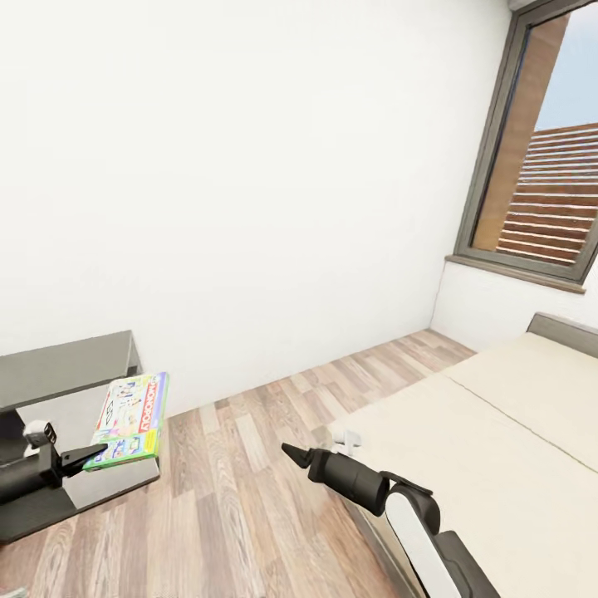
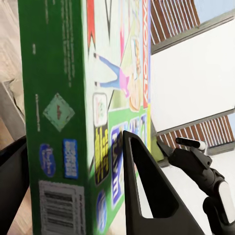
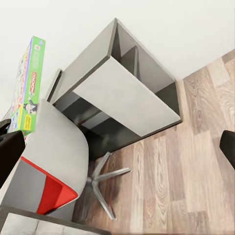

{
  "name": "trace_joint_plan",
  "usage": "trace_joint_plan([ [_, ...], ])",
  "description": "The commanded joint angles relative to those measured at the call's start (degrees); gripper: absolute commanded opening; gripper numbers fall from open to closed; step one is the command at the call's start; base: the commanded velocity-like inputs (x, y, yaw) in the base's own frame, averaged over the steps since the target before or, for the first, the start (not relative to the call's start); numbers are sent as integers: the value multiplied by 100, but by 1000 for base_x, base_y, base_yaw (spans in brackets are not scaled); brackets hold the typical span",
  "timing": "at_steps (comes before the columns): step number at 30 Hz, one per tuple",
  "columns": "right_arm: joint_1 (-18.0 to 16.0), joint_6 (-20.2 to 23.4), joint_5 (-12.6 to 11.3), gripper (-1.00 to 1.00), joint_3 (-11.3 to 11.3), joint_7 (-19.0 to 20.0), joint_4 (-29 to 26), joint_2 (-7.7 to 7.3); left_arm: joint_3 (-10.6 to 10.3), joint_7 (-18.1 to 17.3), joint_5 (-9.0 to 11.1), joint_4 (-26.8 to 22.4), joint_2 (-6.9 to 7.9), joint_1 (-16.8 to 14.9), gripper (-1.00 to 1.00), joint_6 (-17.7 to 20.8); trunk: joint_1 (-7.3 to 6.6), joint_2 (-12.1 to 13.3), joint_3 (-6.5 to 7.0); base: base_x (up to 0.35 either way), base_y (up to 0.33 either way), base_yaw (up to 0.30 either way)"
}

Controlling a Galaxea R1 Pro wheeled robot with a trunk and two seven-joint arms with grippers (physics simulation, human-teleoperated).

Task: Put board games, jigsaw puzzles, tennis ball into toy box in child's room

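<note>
Monopoly box [image 1: 131, 419] clamped between left gripper [image 1: 83, 455] fingers [image 2: 147, 196], held above wood floor [image 1: 249, 465] beside dark-grey cabinet [image 1: 66, 365]. Right gripper [image 1: 292, 453] near bed [image 1: 498, 448] corner; finger gap unclear.

Head view: high up, facing forward and down over both arms toward a white wall, with the bed [image 1: 498, 448] at right and the dark-grey cabinet [image 1: 66, 365] at left. Left wrist view: pressed close against the board game [image 2: 63, 122], facing the window wall. Right wrist view: farther back, facing that same cabinet [image 3: 122, 93] and board game [image 3: 27, 88], both shared with the head view.
</note>
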Motion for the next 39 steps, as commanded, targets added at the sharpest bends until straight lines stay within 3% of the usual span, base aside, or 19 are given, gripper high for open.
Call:
trace_joint_plan([
  [1,-3,28,-7,100,-5,9,-3,2,4,-21,18,0,1,-5,-100,61,1,-5,-7,2,1,291],
  [5,-3,29,-11,100,-6,9,-3,2,18,-66,29,0,6,-5,-100,55,1,-5,-7,1,1,291],
  [14,-3,49,-14,100,-21,-81,4,-4,28,-97,49,-40,51,-3,-100,55,-197,356,154,0,0,291],
  [21,-9,67,-28,100,-55,-151,2,-90,29,-210,41,-59,74,2,-100,60,-351,636,280,0,0,291],
  [25,-7,79,-31,100,-177,-130,-2,-114,26,-494,17,-61,79,3,-100,60,-439,797,352,0,0,291],
  [30,-4,93,-28,100,-380,-115,4,-133,14,-494,8,-62,86,3,-100,58,-548,997,442,0,0,291],
  [39,-3,90,-49,100,-465,-91,13,-303,-11,-494,6,-62,172,10,-100,53,-746,1358,603,0,0,291],
])
